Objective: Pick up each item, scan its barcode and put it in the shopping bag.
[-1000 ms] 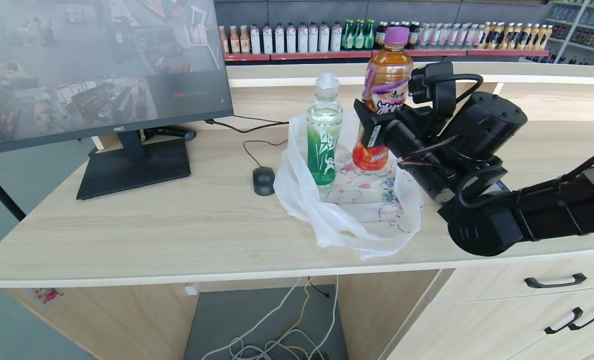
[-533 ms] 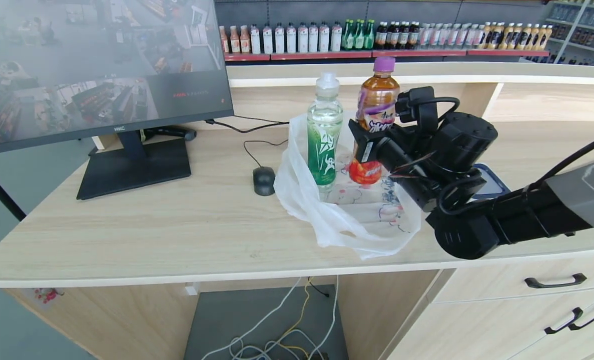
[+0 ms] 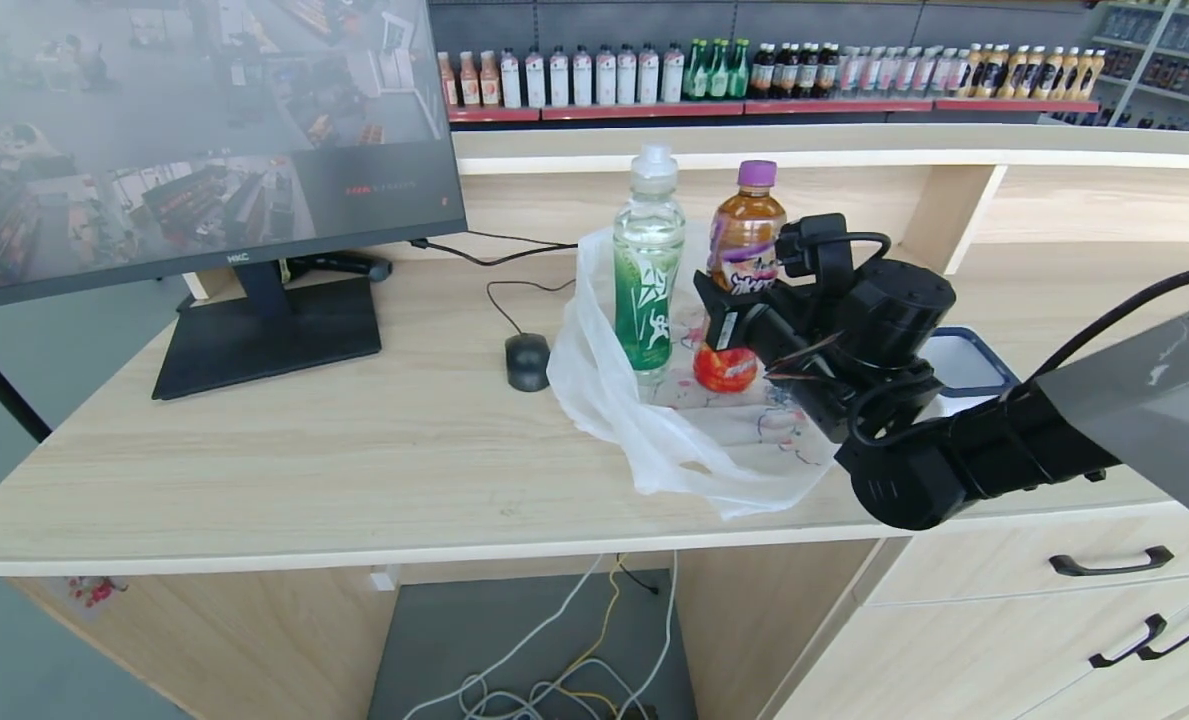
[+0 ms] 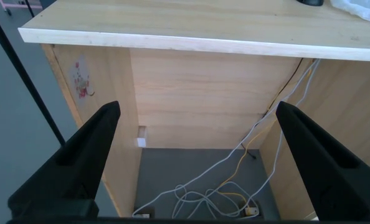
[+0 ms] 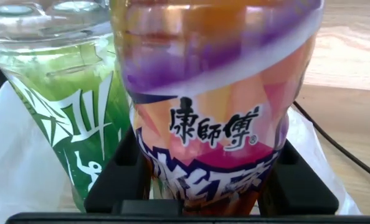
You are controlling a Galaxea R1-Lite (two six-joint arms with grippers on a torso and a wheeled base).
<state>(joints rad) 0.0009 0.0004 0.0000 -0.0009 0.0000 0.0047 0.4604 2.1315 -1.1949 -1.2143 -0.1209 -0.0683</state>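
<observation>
— So, what does your right gripper (image 3: pixel 732 318) do?

— My right gripper squeezes the orange bottle (image 3: pixel 746 235) around its middle, one black finger on each side. The bottle stands straight up, with its purple cap on top.

— Where is the bottle?

— It is over the white shopping bag (image 3: pixel 644 440), which lies open on the wooden counter (image 3: pixel 354 450). I cannot tell if the bottom of the bottle touches the bag. Just beside it stands the green bottle (image 3: pixel 648 280), upright, with the bag bunched up around its foot. In my right wrist view the two bottles look very close.

— And your left gripper (image 4: pixel 197 162)?

— My left gripper holds nothing. Its two fingers are spread wide. It is in front of the counter, and between the fingers I see cables (image 4: pixel 203 193) on the floor under it.

— What else is near?

— A dark mouse (image 3: pixel 528 361) lies on the counter just beside the bag. A big monitor (image 3: pixel 194 130) stands on the left side of the counter. Far behind, a shelf (image 3: pixel 754 105) holds a long row of drinks.
</observation>
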